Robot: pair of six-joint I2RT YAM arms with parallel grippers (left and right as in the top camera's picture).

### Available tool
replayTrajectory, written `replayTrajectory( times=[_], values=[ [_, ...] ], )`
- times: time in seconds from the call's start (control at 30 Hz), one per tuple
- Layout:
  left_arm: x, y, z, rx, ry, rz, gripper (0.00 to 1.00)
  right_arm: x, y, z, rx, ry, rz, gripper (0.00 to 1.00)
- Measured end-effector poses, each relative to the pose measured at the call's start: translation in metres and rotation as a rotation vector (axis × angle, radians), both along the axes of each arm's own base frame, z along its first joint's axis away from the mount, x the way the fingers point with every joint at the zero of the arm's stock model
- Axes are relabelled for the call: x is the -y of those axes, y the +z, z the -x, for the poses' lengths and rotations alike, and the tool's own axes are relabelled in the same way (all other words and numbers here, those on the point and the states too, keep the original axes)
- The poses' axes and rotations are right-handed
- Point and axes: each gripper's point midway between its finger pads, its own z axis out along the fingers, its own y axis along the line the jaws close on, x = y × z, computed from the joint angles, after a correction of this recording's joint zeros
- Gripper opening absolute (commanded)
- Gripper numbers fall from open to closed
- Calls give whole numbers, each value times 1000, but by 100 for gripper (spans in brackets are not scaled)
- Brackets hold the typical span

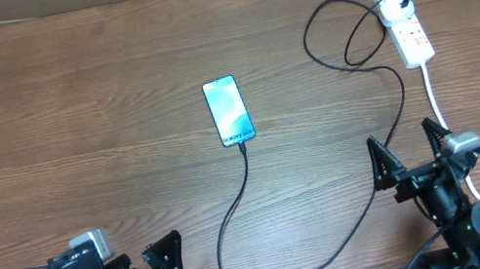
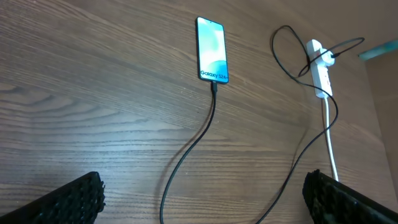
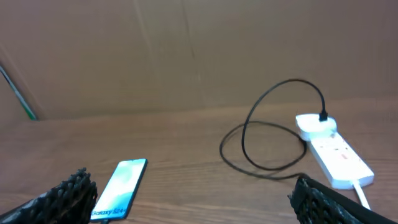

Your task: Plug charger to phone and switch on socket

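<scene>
So the phone (image 1: pixel 228 111) was lying flat and screen-up around the middle of the table (image 1: pixel 67 106). Its long axis ran pretty much away from the robot with a slight lean, and the edge with the dark text faced the arms. The charger (image 1: pixel 234 210) looked plugged into that near edge. From there the black cable dropped toward the front of the table, swung right in a big U, climbed past the right arm, made a loop, and ended in the black plug sitting in the far end of the socket (image 1: pixel 406 26).

The socket was over on the far right, also lengthwise away from the robot. Its thick white lead (image 1: pixel 434 95) came out of the near end and ran straight down to the right arm.

Count: one phone, one charger, one socket, two arms.

The left fingers (image 2: pixel 71 202) were spread wide with nothing in them, parked at the front left. The right fingers (image 3: pixel 323 199) were the same, wide apart and empty, at the front right. The cable slack passed just beside them and the white lead ran up against that arm.
</scene>
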Motion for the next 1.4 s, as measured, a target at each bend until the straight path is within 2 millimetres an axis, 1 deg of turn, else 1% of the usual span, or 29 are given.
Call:
replayTrajectory(
  times=[0.13, 0.43, 0.57, 0.67, 0.77, 0.83, 0.93, 0.97, 1.23, 1.4],
  values=[
    [0, 0, 0, 0, 0, 0, 99, 0, -6, -5, 46, 0, 4, 100],
    [0, 0, 0, 0, 0, 0, 100, -3, -6, -12, 154, 8, 43, 100],
    [0, 0, 0, 0, 0, 0, 100, -6, -12, -15, 179, 17, 58, 100],
    [0, 0, 0, 0, 0, 0, 100, -7, -25, -17, 154, 23, 68, 100],
    [0, 0, 0, 0, 0, 0, 100, -8, -27, -17, 149, 30, 89, 100],
    [0, 0, 0, 0, 0, 0, 100, -9, -33, -17, 130, 36, 113, 100],
    [0, 0, 0, 0, 0, 0, 100, -10, -48, -17, 78, 46, 154, 100],
    [0, 0, 0, 0, 0, -1, 99, -9, -50, -17, 71, 47, 162, 100],
    [0, 0, 0, 0, 0, 0, 100, -8, -51, -17, 76, 38, 187, 100],
    [0, 0, 0, 0, 0, 0, 99, 3, -54, -20, 45, -25, 130, 100]
  ],
)
